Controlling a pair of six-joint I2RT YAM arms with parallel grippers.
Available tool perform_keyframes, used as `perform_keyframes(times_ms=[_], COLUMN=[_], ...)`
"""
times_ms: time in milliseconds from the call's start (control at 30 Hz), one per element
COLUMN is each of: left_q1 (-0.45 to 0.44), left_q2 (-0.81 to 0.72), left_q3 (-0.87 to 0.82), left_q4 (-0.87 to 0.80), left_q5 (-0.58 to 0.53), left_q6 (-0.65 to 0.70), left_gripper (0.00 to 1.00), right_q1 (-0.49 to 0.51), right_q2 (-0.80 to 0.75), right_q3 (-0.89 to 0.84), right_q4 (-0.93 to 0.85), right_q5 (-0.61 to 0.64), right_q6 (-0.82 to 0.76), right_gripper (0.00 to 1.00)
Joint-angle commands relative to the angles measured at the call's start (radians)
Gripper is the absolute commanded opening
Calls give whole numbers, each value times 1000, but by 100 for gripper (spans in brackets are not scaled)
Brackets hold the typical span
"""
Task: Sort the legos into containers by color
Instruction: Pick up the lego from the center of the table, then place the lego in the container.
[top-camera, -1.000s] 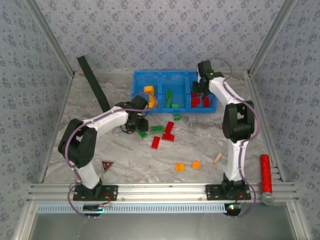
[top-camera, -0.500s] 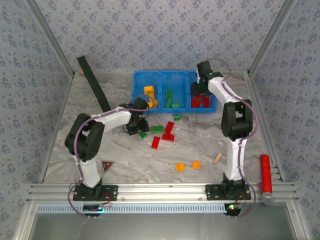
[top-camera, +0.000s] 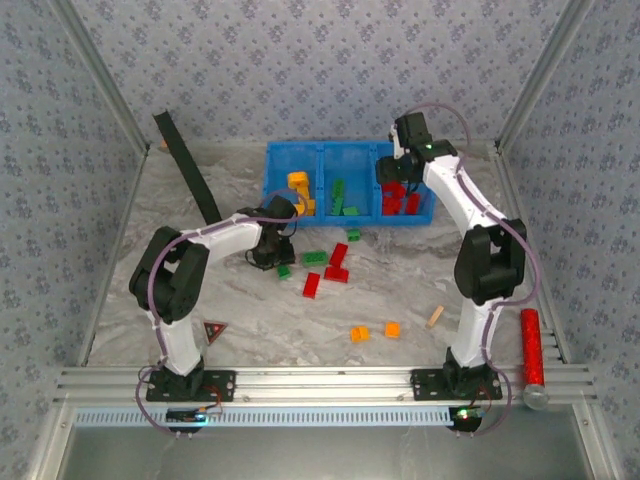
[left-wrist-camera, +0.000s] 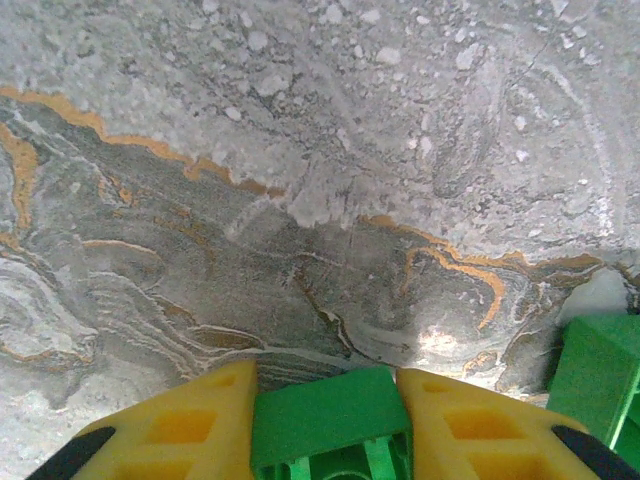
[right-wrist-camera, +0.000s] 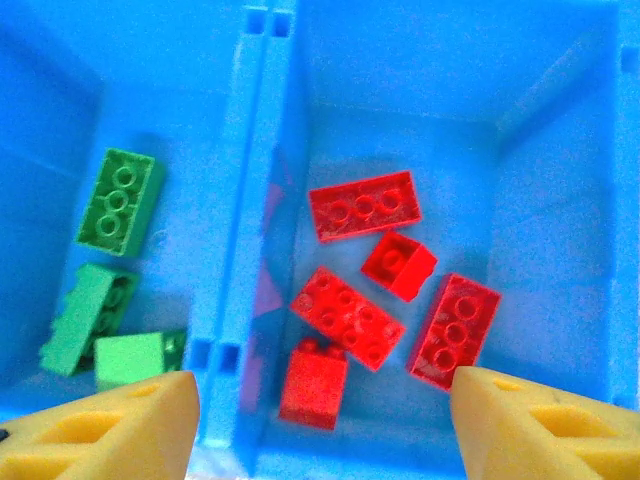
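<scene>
As wrist views show, left jaws pinch green lego, right jaws wide over red legos

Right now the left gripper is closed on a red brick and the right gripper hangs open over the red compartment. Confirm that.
Wrong colour: the left wrist view shows the left gripper closed on a green brick, not a red one. The right gripper does hang open over the red compartment.

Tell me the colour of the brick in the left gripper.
Green. The brick sits gripped in the left gripper, clearest in the left wrist view.
</scene>
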Motion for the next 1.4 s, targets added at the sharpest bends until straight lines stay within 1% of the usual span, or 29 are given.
perform_keyframes(times_ms=[0, 133, 300, 400, 500, 600, 667, 733, 900, 967, 1000, 1100, 1233, 1367], left_q1=[3, 7, 6, 6, 3, -3, -10, -19, -43, -59, -67, -79, -82, -90], left_q2=[-28, -94, -151, -159, -150, -114, -82, -49, 63, 121, 156, 263, 415, 549], left_q3=[-23, 44, 185, 268, 351, 442, 505, 559, 710, 773, 832, 940, 1115, 1275], left_q4=[-39, -108, -178, -194, -190, -187, -195, -197, -205, -220, -230, -246, -301, -347], left_q5=[-9, -44, -79, -85, -77, -68, -70, -84, -102, -117, -126, -128, -87, -83], left_q6=[40, 90, 166, 198, 221, 247, 268, 291, 344, 364, 375, 384, 377, 380], left_gripper=[27, 25, 25, 25, 26, 26, 26, 26, 26, 26, 26, 26, 25, 25], right_q1=[29, 81, 186, 244, 309, 357, 390, 438, 584, 624, 642, 679, 719, 753], right_q2=[-68, -186, -352, -425, -481, -512, -523, -528, -512, -494, -483, -431, -343, -257], right_q3=[-75, -247, -494, -608, -674, -732, -769, -797, -813, -813, -815, -805, -770, -737], right_q4=[-74, -31, 46, 63, 68, 103, 120, 175, 219, 247, 271, 314, 319, 336], right_q5=[-12, -9, 33, 54, 82, 20, 13, 22, 155, 185, 186, 190, 200, 194], right_q6=[29, 101, 233, 299, 356, 407, 455, 505, 658, 705, 724, 758, 793, 803], right_gripper=[71, 72, 74, 74, 75, 80, 81, 81, 81, 81, 81, 81, 81, 81])
